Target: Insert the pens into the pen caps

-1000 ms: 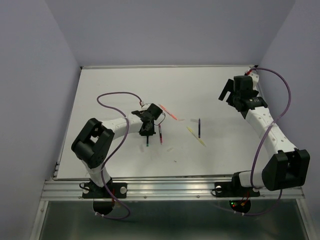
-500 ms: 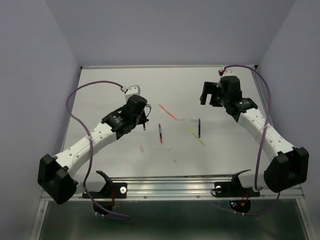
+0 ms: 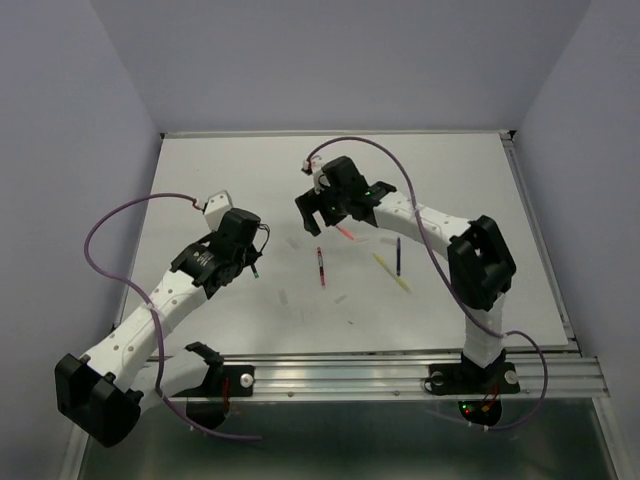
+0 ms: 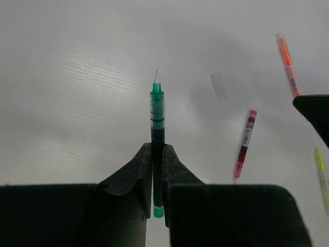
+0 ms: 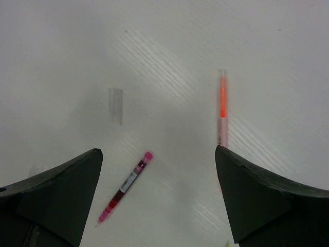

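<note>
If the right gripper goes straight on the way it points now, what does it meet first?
Probably the bare white table, between the thin red pen and the thin orange-pink pen. The right gripper is open; depth is unclear, so one jaw might touch the orange-pink pen.

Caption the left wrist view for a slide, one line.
Left gripper clamps the green pen, tip pointing away; a clear cap, a red pen and an orange pen lie nearby.
</note>
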`<state>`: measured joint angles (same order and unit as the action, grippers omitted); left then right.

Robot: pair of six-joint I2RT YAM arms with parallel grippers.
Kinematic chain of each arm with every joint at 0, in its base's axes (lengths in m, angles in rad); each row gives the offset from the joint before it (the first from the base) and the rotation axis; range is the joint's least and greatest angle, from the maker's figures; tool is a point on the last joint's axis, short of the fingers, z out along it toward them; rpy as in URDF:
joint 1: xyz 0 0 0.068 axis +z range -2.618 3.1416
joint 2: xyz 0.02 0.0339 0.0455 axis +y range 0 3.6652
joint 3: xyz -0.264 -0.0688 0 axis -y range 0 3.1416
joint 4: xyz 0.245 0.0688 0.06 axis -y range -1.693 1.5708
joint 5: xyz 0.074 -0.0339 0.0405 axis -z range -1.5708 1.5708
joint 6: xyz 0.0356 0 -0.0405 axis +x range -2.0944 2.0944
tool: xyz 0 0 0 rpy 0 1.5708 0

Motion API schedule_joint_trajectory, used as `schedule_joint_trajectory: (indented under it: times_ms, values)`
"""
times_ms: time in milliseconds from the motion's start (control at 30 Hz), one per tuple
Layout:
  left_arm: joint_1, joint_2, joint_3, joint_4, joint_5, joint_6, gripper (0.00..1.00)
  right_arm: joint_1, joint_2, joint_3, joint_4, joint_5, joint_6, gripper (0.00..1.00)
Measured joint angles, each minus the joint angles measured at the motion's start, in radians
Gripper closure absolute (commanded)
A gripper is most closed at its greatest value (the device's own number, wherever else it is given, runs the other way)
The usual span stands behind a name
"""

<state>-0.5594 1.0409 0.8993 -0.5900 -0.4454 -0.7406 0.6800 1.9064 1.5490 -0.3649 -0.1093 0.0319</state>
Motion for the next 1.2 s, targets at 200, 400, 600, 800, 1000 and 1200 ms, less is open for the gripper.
schedule_joint_trajectory:
  times_ms: [200, 400, 600, 800, 1000, 1200]
  values:
    - [0.016, -0.077, -0.047, -0.011, 0.028, -0.021, 1.0, 0.113, 0.159, 0.074, -0.004, -0.007, -0.073, 0.21]
    - [0.021, -0.095, -0.083, -0.013, 0.052, -0.029, 1.0, 0.184, 0.295, 0.186, -0.016, 0.012, -0.09, 0.46]
    - [0.025, -0.127, -0.1, -0.012, 0.077, -0.029, 1.0, 0.188, 0.357, 0.25, -0.016, 0.079, -0.092, 0.5]
    - [0.025, -0.137, -0.107, -0.01, 0.092, -0.029, 1.0, 0.192, 0.38, 0.274, -0.016, 0.167, -0.088, 0.57]
    - [0.025, -0.137, -0.107, -0.005, 0.099, -0.028, 1.0, 0.193, 0.391, 0.276, -0.016, 0.204, -0.087, 0.59]
    - [0.025, -0.137, -0.107, -0.005, 0.099, -0.028, 1.0, 0.206, 0.394, 0.276, -0.016, 0.214, -0.089, 0.62]
